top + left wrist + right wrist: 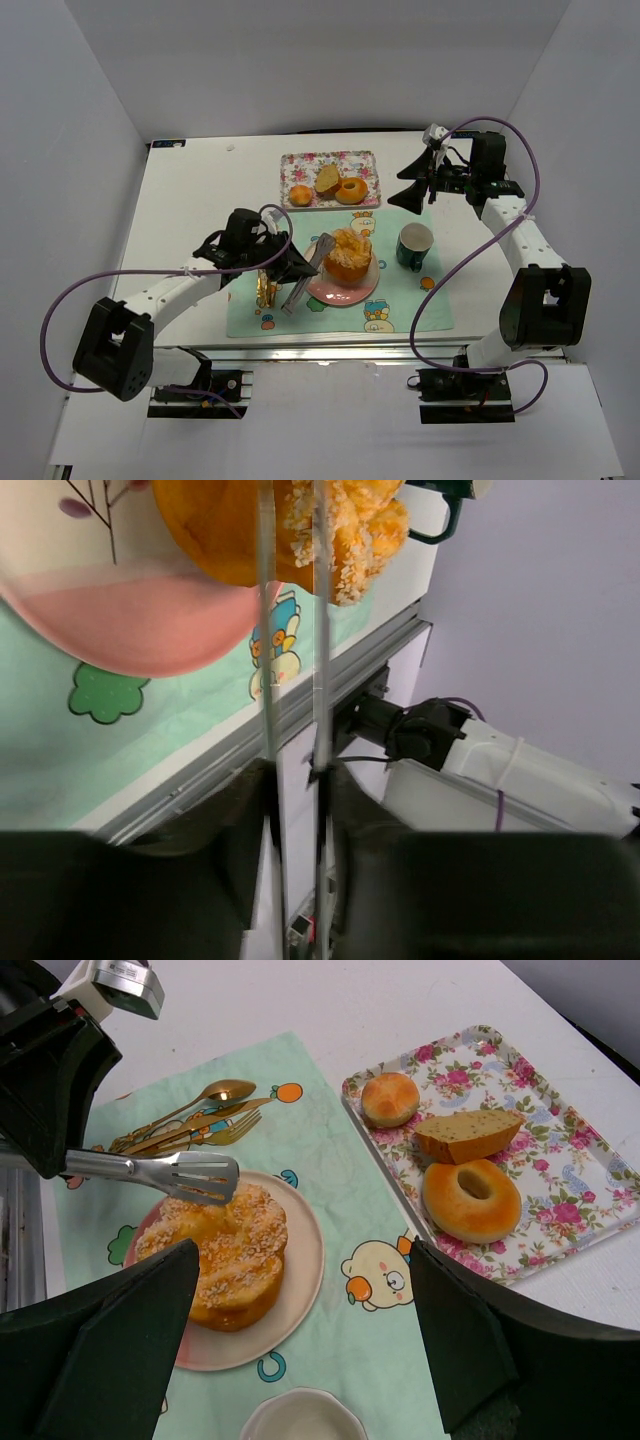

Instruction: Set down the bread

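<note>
Left gripper point(297, 780) clamps tongs point(150, 1167); arms nearly together, nothing pinched. Bread point(225, 1260) sits on pink plate point(305, 1250) beneath tips; contact unclear. Risk: withdrawing sideways snags the crumbly top and drags the bread off-plate.

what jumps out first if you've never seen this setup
The big orange-golden bread sits on a pink plate in the middle of the mat, with the left end effector holding metal tongs whose tips reach over its top. Farther back, a floral tray holds three smaller baked items.

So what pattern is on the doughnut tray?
The tray is white with pink flowers, clearest in the right wrist view.
</note>
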Robot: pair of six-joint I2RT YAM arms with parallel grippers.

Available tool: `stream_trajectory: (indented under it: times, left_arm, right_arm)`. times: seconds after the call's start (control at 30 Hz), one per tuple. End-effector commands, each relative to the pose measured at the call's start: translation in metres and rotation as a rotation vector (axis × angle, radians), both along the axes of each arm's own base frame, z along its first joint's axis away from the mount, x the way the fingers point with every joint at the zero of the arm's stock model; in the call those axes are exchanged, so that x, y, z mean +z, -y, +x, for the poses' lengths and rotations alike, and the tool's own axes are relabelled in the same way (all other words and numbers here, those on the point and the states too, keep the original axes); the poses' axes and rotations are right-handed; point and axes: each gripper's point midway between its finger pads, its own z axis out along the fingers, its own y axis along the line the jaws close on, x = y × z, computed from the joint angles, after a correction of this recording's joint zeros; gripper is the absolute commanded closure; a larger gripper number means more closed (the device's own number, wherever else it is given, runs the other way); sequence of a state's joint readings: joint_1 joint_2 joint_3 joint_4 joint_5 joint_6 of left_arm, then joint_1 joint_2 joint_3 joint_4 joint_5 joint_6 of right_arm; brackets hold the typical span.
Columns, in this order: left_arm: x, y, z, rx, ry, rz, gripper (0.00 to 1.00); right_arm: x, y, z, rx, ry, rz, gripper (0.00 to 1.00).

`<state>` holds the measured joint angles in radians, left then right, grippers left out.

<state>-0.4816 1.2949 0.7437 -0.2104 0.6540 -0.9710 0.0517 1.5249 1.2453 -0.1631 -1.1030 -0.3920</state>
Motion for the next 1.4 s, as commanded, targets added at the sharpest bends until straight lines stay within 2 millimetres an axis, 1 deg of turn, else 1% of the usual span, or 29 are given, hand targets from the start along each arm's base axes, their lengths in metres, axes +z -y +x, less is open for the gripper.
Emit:
stream_trajectory:
  times: [0.0, 0.07, 0.1, 0.2, 0.37, 0.4, 0.47, 0.6, 0.63, 0.7, 0.73, 0.77, 0.83, 0.87, 0.9, 0.93, 0.97, 1.0, 1.03, 1.07, 1.1, 1.13, 1.17, 1.2, 1.27, 1.3, 1.33, 1.37]
  left_arm:
    - [0.013, 0.003, 0.006, -0.02, 0.081, -0.008, 0.57]
    - [0.012, 0.003, 0.006, -0.024, 0.081, -0.005, 0.52]
    - [0.013, 0.003, 0.006, -0.027, 0.084, -0.005, 0.49]
    - [0.02, 0.003, 0.006, -0.03, 0.098, -0.013, 0.45]
    - [0.025, 0.0, 0.003, -0.028, 0.099, -0.005, 0.45]
    - [0.029, -0.001, 0.006, -0.022, 0.116, 0.004, 0.45]
    - [0.028, -0.005, 0.005, -0.018, 0.111, 0.036, 0.45]
    - [0.042, -0.007, 0.014, 0.013, 0.155, 0.047, 0.45]
    - [0.048, -0.007, 0.019, 0.026, 0.172, 0.046, 0.45]
    - [0.053, -0.01, 0.024, 0.037, 0.182, 0.05, 0.45]
    - [0.062, -0.01, 0.031, 0.049, 0.204, 0.049, 0.45]
    - [0.064, -0.012, 0.033, 0.054, 0.204, 0.056, 0.46]
    - [0.067, -0.017, 0.044, 0.065, 0.223, 0.078, 0.47]
    - [0.075, -0.019, 0.051, 0.075, 0.238, 0.09, 0.48]
    - [0.077, -0.021, 0.057, 0.079, 0.251, 0.1, 0.49]
    - [0.073, -0.02, 0.064, 0.08, 0.242, 0.108, 0.49]
    - [0.079, -0.019, 0.071, 0.085, 0.259, 0.1, 0.49]
    - [0.079, -0.019, 0.077, 0.094, 0.259, 0.099, 0.49]
    - [0.071, -0.016, 0.087, 0.097, 0.245, 0.102, 0.49]
    - [0.07, -0.014, 0.093, 0.102, 0.241, 0.1, 0.49]
    - [0.075, -0.011, 0.102, 0.115, 0.249, 0.088, 0.5]
    - [0.074, -0.009, 0.108, 0.116, 0.249, 0.089, 0.5]
    - [0.07, -0.008, 0.114, 0.12, 0.242, 0.098, 0.5]
    - [0.066, -0.006, 0.126, 0.119, 0.245, 0.118, 0.51]
    - [0.057, -0.006, 0.132, 0.102, 0.23, 0.158, 0.52]
    - [0.057, -0.006, 0.144, 0.092, 0.257, 0.186, 0.52]
    - [0.055, -0.007, 0.148, 0.083, 0.266, 0.211, 0.53]
    - [0.049, -0.011, 0.148, 0.071, 0.246, 0.25, 0.53]
  right_arm:
    - [0.006, 0.0, -0.006, 0.01, 0.001, 0.012, 0.11]
    - [0.006, 0.0, -0.006, 0.01, 0.0, 0.012, 0.11]
    - [0.006, 0.0, -0.006, 0.01, 0.0, 0.012, 0.11]
    - [0.004, 0.0, -0.006, 0.008, -0.003, 0.012, 0.11]
    - [0.003, 0.0, -0.008, 0.011, -0.009, 0.013, 0.1]
    - [0.004, -0.001, -0.008, 0.014, -0.006, 0.014, 0.11]
    - [0.004, -0.001, -0.008, 0.014, -0.004, 0.014, 0.1]
    - [0.003, -0.001, -0.009, 0.017, -0.006, 0.015, 0.11]
    - [0.004, -0.001, -0.009, 0.018, -0.005, 0.016, 0.11]
    - [0.004, -0.001, -0.009, 0.02, -0.005, 0.016, 0.11]
    - [0.004, -0.001, -0.009, 0.021, -0.003, 0.017, 0.11]
    - [0.004, -0.001, -0.01, 0.022, -0.002, 0.016, 0.1]
    - [0.004, -0.001, -0.01, 0.025, -0.002, 0.017, 0.11]
    - [0.003, -0.001, -0.01, 0.023, -0.003, 0.016, 0.1]
    - [0.003, -0.001, -0.01, 0.025, -0.003, 0.017, 0.11]
    - [0.003, -0.001, -0.01, 0.024, -0.006, 0.018, 0.11]
    - [0.003, -0.001, -0.011, 0.027, -0.006, 0.019, 0.11]
    - [0.002, -0.001, -0.011, 0.026, -0.006, 0.018, 0.11]
    - [0.003, -0.001, -0.011, 0.027, -0.003, 0.019, 0.11]
    - [0.003, -0.001, -0.011, 0.026, -0.005, 0.02, 0.11]
    - [0.003, -0.002, -0.011, 0.029, -0.005, 0.021, 0.11]
    - [0.003, -0.002, -0.011, 0.029, -0.003, 0.021, 0.11]
    - [0.005, -0.002, -0.012, 0.029, 0.003, 0.022, 0.11]
    - [0.004, -0.001, -0.012, 0.029, 0.003, 0.023, 0.11]
    - [0.005, -0.001, -0.012, 0.028, 0.008, 0.022, 0.11]
    - [0.005, -0.002, -0.013, 0.032, 0.009, 0.024, 0.11]
    - [0.005, -0.002, -0.012, 0.032, 0.009, 0.024, 0.11]
    - [0.005, -0.002, -0.012, 0.03, 0.011, 0.024, 0.11]
